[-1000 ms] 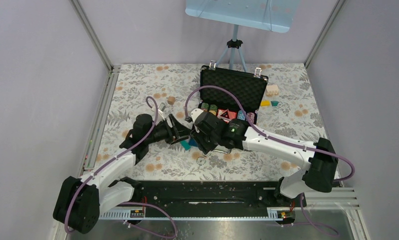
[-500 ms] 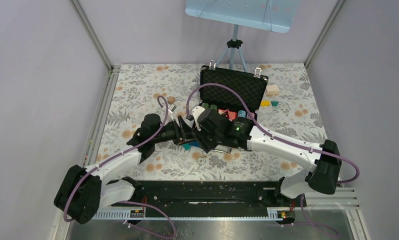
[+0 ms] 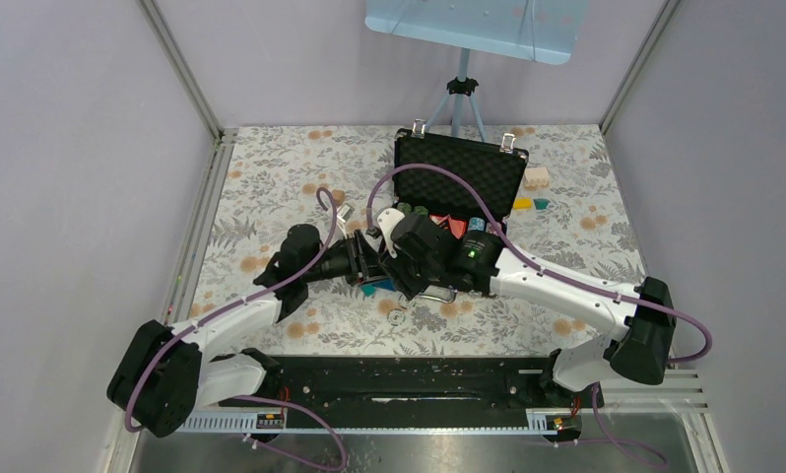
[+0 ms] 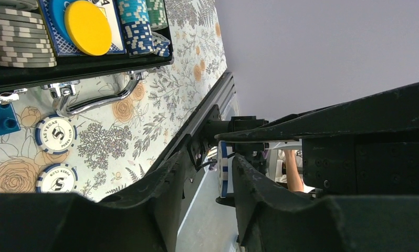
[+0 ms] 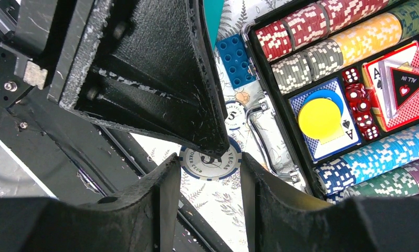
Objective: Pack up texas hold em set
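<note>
The black poker case point(image 3: 458, 172) stands open at the table's back, with chip rows point(image 5: 323, 47), red dice point(image 5: 360, 100) and a yellow disc point(image 5: 318, 118) inside. My right gripper point(image 5: 210, 157) is shut on the rim of a blue-and-white poker chip point(image 5: 210, 164) in front of the case, above the table. My left gripper point(image 4: 210, 157) is open around that chip, seen edge-on point(image 4: 222, 168). The chip lies against one finger with a gap to the other. In the top view both grippers, left point(image 3: 367, 264) and right point(image 3: 387, 274), meet tip to tip.
Two more chips point(image 4: 55, 134) point(image 4: 55, 178) lie on the floral cloth by the case's handle point(image 4: 100, 100). A blue brick point(image 5: 233, 60) and a teal piece point(image 3: 369, 288) sit beside them. Yellow and teal bricks point(image 3: 532, 203) lie right of the case. A tripod point(image 3: 460, 94) stands behind.
My left arm has moved right until its fingers reach the chip in the right gripper. The right gripper has shifted slightly right and towards the back with the chip.
</note>
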Available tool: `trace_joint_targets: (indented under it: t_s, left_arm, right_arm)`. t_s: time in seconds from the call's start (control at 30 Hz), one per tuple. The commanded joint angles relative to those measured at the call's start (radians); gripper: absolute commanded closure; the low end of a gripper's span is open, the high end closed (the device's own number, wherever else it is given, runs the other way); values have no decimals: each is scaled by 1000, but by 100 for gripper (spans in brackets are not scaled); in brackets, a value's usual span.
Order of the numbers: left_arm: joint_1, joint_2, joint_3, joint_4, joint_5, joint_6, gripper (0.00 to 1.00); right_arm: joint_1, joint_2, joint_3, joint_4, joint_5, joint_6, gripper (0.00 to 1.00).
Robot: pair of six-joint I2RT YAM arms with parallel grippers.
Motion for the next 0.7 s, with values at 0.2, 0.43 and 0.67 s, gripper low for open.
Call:
trace_joint_targets:
  t_s: [0.2, 0.43, 0.67]
  left_arm:
    - [-21, 25, 47, 122, 36, -20, 78]
    - [-26, 33, 45, 129, 44, -22, 88]
    - [-26, 31, 48, 130, 37, -20, 100]
  right_arm:
    - [-6, -29, 34, 37, 42, -31, 62]
    - [-6, -11, 51, 44, 46, -27, 62]
    - [-6, -25, 43, 55, 52, -30, 60]
